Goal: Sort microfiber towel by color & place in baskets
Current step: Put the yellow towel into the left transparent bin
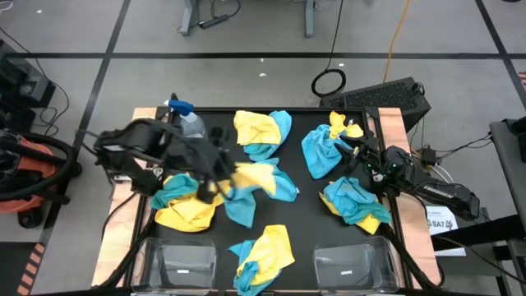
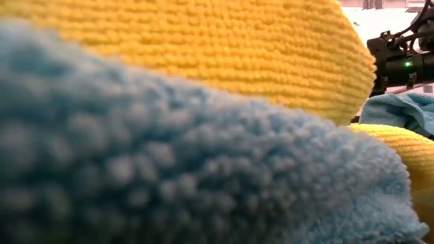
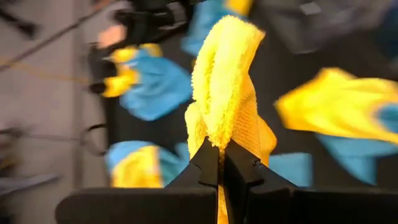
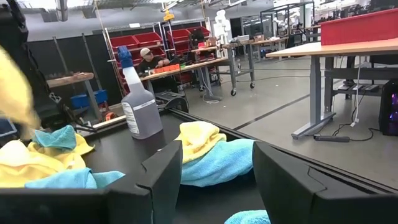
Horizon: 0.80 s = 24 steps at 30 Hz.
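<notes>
My left gripper (image 1: 220, 179) is over the middle of the black table, shut on a yellow microfiber towel (image 3: 227, 81) that shows blurred in the high view (image 1: 255, 175). Mixed heaps of yellow and turquoise towels lie around it: far middle (image 1: 263, 131), far right (image 1: 325, 148), right (image 1: 355, 201), left (image 1: 187, 201) and near middle (image 1: 265, 255). Two clear baskets (image 1: 185, 263) (image 1: 353, 263) stand at the near edge. My right gripper (image 4: 216, 162) waits open at the table's right side (image 1: 359, 150), with nothing between its fingers. My left gripper pinches a bunched fold of the yellow towel (image 3: 217, 134) between its two fingertips, coming slanting down from the table's left side. Several layers are gathered in the pinch. The towel droops slack beyond the fingers, above the cloths on the table; its lower end I cannot tell.
A clear spray bottle with a blue trigger (image 1: 187, 119) stands upright at the table's far left, close behind my left arm. A yellow towel (image 2: 203, 47) and a blue towel (image 2: 169, 169) right at the lens block almost all of the low view.
</notes>
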Each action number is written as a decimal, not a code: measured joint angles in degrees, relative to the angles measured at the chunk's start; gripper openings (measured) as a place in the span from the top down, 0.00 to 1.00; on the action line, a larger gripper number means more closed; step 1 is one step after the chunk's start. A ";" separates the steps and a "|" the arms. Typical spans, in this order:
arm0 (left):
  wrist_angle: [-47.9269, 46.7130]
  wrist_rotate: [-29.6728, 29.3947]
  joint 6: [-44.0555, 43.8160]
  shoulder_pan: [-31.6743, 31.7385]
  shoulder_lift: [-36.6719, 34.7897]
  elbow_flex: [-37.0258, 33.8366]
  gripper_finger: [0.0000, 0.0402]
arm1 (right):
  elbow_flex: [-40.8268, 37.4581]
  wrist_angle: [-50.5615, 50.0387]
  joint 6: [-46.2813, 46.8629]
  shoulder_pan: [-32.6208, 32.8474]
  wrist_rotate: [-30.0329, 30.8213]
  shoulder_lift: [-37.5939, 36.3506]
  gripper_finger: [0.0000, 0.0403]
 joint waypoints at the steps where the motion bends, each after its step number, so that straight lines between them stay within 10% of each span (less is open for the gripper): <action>1: -1.00 2.43 -0.94 -0.64 -0.79 0.00 1.00 | 0.00 0.00 0.01 0.00 0.00 0.00 0.54; 10: -5.55 16.99 -10.40 -9.04 -4.78 0.00 1.00 | 0.00 -0.04 0.00 0.02 0.03 0.02 0.54; 24: -5.89 16.20 -23.68 -24.59 -8.54 -14.99 1.00 | 0.00 -0.07 0.02 0.00 0.02 0.02 0.54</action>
